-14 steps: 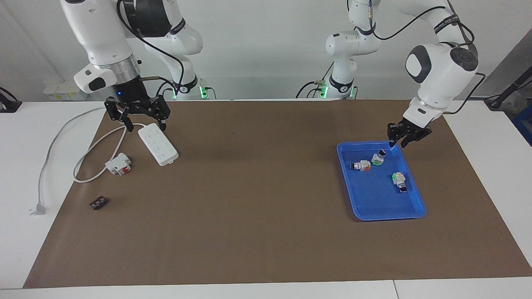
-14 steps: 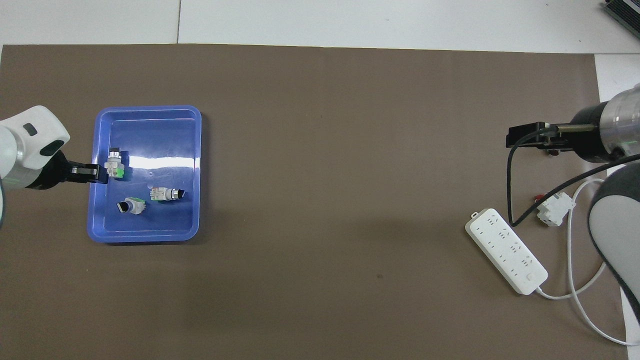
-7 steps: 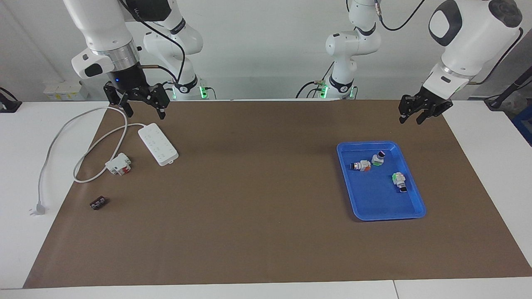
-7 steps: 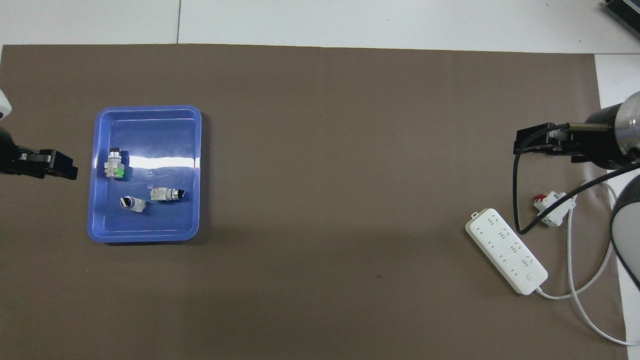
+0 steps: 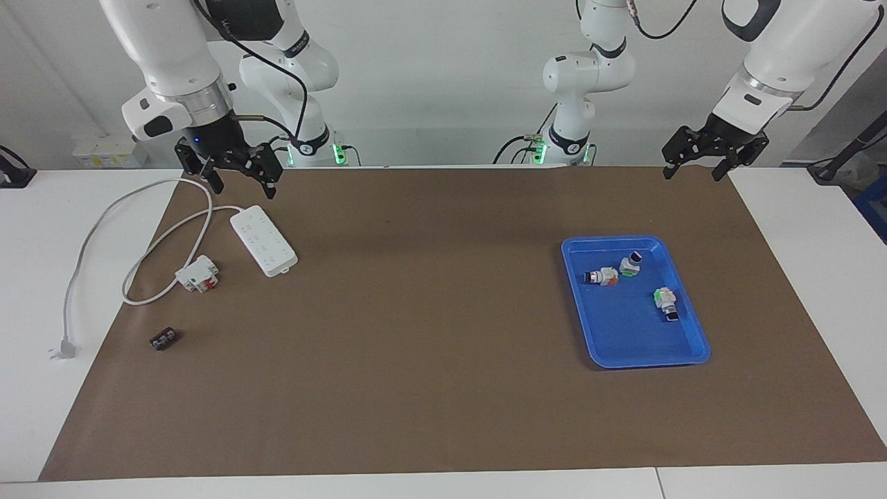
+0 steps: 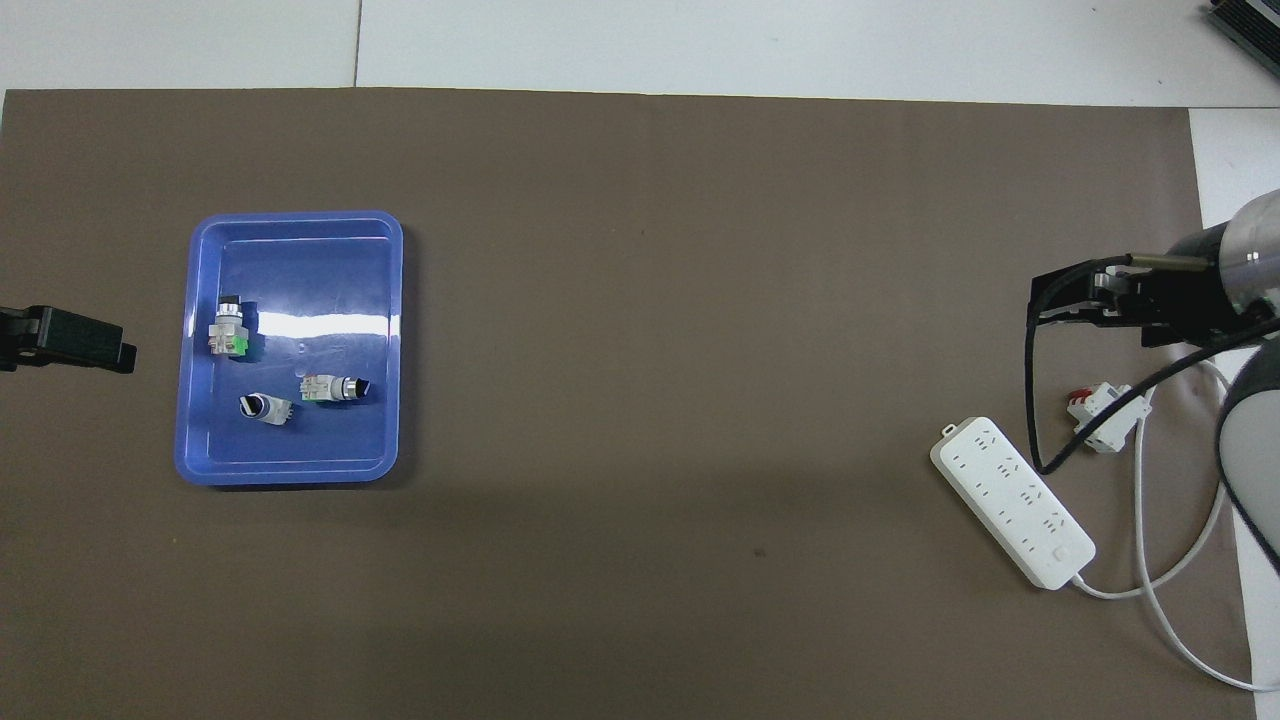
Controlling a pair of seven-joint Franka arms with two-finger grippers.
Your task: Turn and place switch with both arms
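Two green-based switches lie in the blue tray (image 5: 648, 361) (image 6: 295, 216). One (image 5: 630, 265) (image 6: 262, 408) lies nearer to the robots, with its black knob up. The other (image 5: 665, 302) (image 6: 229, 328) lies farther from them. A similar switch with an orange-red base (image 5: 601, 277) (image 6: 335, 388) lies beside them. My left gripper (image 5: 714, 156) (image 6: 70, 340) is open and empty, high over the mat's edge at the left arm's end, apart from the tray. My right gripper (image 5: 229, 170) (image 6: 1090, 300) is open and empty, raised above the mat's corner near the power strip.
A white power strip (image 5: 263, 240) (image 6: 1012, 502) with a looping cable and a plug (image 5: 62, 346) lies at the right arm's end. A white-and-red breaker block (image 5: 197, 274) (image 6: 1105, 418) lies beside it. A small dark part (image 5: 164, 339) lies farther out.
My left gripper has risen from the tray's edge and drawn back toward the robots. My right gripper has lifted a little from over the power strip. The switches stay in the tray.
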